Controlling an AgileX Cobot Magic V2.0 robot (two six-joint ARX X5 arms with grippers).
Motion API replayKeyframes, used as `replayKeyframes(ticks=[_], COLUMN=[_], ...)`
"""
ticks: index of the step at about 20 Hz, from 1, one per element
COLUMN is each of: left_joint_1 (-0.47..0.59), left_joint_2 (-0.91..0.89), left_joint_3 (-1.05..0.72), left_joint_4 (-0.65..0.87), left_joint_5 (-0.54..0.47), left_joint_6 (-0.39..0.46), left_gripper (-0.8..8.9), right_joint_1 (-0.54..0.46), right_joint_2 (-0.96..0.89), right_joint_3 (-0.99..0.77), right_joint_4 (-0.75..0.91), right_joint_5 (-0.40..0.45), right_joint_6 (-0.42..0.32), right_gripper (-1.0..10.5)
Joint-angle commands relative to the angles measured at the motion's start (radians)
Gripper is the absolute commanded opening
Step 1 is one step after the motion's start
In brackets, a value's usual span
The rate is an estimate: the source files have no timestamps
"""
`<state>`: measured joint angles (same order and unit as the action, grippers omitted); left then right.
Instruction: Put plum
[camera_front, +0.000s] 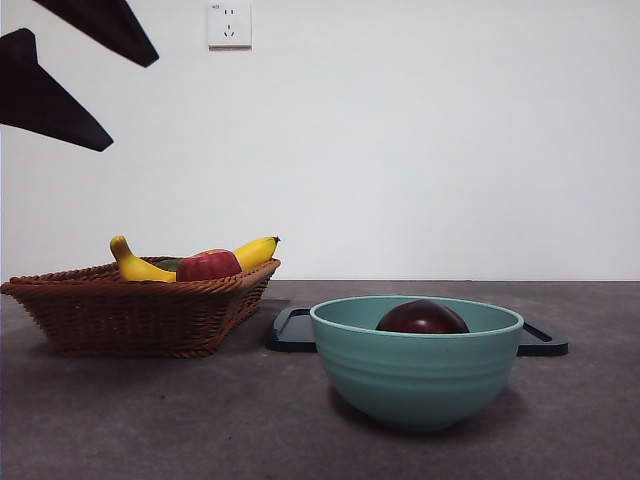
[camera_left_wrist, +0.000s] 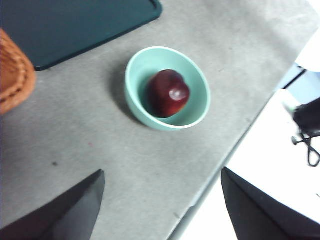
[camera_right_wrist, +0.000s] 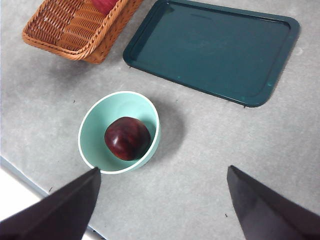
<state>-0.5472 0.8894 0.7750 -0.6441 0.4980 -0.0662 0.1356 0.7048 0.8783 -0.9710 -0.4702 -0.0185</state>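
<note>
1. The plum (camera_front: 422, 318) lies inside the teal bowl (camera_front: 416, 372), resting on the bowl's floor, free of both grippers.
2. The bowl stands on the grey table (camera_front: 150, 420), just in front of the dark tray (camera_right_wrist: 212, 47) and near the wicker basket (camera_front: 140, 310).
3. The basket holds a banana (camera_front: 135, 266) and a red apple (camera_front: 208, 265).
4. The left gripper (camera_left_wrist: 162, 200) hangs above the table with jaws spread wide, holding nothing.
5. The right gripper (camera_right_wrist: 160, 200) is likewise raised, jaws wide apart and empty.

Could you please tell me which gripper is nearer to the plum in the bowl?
Cannot tell: the left gripper and the right gripper both hang open off to either side of the bowl, empty, at similar height.
</note>
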Motion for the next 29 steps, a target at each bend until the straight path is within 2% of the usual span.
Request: replayKeyframes(ticks=[1, 6, 8, 11, 13, 15, 21, 23, 27, 29], left_joint_1=[-0.005, -0.005, -0.005, -0.005, -0.005, -0.005, -0.005, -0.005, -0.005, -0.005], left_joint_2=[0.005, 0.005, 0.005, 0.005, 0.005, 0.005, 0.005, 0.005, 0.005, 0.005], left_joint_3=[0.008, 0.008, 0.008, 0.008, 0.008, 0.008, 0.008, 0.008, 0.008, 0.008], left_joint_4=[0.016, 0.016, 0.016, 0.016, 0.016, 0.016, 0.016, 0.014, 0.015, 0.015], left_joint_5=[0.012, 0.012, 0.012, 0.012, 0.012, 0.012, 0.012, 0.012, 0.011, 0.011], left_joint_6=[-0.003, -0.004, -0.007, -0.006, -0.006, -0.006, -0.005, -0.006, -0.004, -0.003], left_gripper=[3.73, 3.73, 3.73, 3.73, 3.73, 3.73, 3.73, 3.73, 3.73, 3.73], right_joint_1=[0.002, 0.002, 0.01, 0.065, 0.104, 0.139, 0.236, 0.26, 0.301, 0.325], right_joint_2=[0.006, 0.007, 0.023, 0.092, 0.148, 0.22, 0.433, 0.5, 0.597, 0.632], right_joint_3=[0.02, 0.02, 0.019, 0.019, 0.018, 0.017, -0.043, -0.047, -0.047, -0.047], right_joint_4=[0.004, -0.001, -0.01, -0.016, 0.003, 0.042, 0.283, 0.323, 0.397, 0.422], right_joint_5=[-0.001, -0.002, -0.006, -0.011, 0.019, 0.056, 0.079, 0.13, 0.136, 0.165], right_joint_6=[0.01, 0.012, 0.04, 0.061, 0.071, 0.085, 0.124, 0.124, 0.124, 0.124], right_gripper=[4.1, 4.0, 4.0, 4.0, 4.0, 3.8, 3.8, 3.8, 3.0, 3.0])
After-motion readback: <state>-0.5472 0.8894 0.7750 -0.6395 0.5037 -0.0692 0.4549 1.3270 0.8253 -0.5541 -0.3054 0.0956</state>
